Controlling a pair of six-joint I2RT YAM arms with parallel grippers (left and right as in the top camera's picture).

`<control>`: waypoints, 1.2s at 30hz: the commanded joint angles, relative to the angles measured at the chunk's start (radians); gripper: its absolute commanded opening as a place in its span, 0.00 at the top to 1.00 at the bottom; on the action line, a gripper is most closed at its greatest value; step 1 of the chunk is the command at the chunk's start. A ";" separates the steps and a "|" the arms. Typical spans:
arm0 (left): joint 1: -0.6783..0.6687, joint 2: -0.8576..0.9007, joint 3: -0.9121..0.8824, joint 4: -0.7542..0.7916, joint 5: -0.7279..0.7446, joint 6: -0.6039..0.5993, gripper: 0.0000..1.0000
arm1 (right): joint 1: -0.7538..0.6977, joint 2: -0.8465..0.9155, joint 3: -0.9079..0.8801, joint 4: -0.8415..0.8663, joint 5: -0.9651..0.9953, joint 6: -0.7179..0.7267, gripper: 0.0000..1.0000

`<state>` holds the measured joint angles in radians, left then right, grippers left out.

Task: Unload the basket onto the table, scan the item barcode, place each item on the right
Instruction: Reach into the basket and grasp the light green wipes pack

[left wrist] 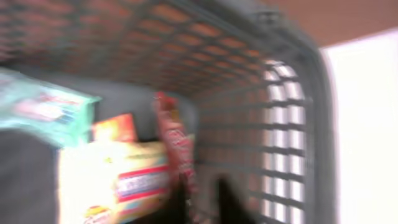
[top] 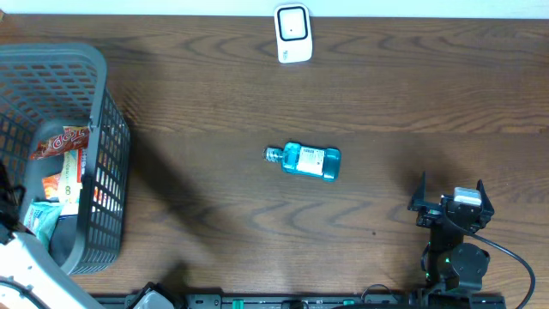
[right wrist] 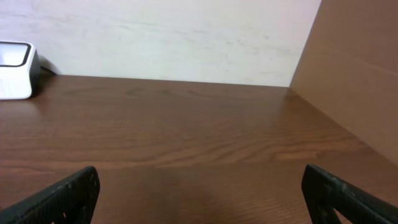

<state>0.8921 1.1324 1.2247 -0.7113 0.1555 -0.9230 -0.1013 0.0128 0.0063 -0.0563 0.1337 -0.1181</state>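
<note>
The item, a blue mouthwash bottle (top: 304,160), lies on its side in the middle of the wooden table. The white barcode scanner (top: 293,34) stands at the far edge and also shows in the right wrist view as the scanner (right wrist: 15,70). My right gripper (top: 452,182) rests near the front right, well apart from the bottle, its jaws wide open and empty (right wrist: 202,193). My left gripper (left wrist: 204,202) is above the grey basket (top: 103,103). That view is blurred. Its dark fingers stand a narrow gap apart, holding nothing.
The basket at the left holds a red snack packet (top: 62,142), a yellow box (left wrist: 118,180) and a teal packet (left wrist: 43,109). A brown cardboard wall (right wrist: 354,74) stands to the right of the table.
</note>
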 commanded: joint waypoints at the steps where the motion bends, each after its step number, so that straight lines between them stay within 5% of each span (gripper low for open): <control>1: 0.000 0.071 0.002 -0.089 -0.186 -0.018 0.34 | 0.005 -0.002 -0.001 -0.004 0.003 -0.010 0.01; 4: 0.000 0.161 -0.015 -0.139 -0.225 -0.124 0.09 | 0.005 -0.002 -0.001 -0.004 0.002 -0.010 0.01; 6: 0.000 0.227 -0.025 -0.150 -0.224 -0.195 0.08 | 0.005 -0.002 -0.001 -0.004 0.002 -0.010 0.01; 13: 0.000 0.459 -0.026 -0.183 -0.224 -0.265 0.09 | 0.005 -0.002 -0.001 -0.004 0.003 -0.010 0.01; 18: 0.000 0.560 -0.026 -0.212 -0.245 -0.266 0.27 | 0.005 -0.002 -0.001 -0.004 0.002 -0.010 0.01; 25: 0.000 0.596 -0.037 -0.206 -0.384 -0.309 0.27 | 0.005 -0.002 -0.001 -0.004 0.002 -0.010 0.01; 36: 0.000 0.596 -0.189 -0.037 -0.385 -0.309 0.31 | 0.005 -0.002 -0.001 -0.004 0.002 -0.010 0.01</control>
<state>0.8921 1.7260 1.1019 -0.7757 -0.2020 -1.2205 -0.1013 0.0132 0.0063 -0.0566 0.1337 -0.1181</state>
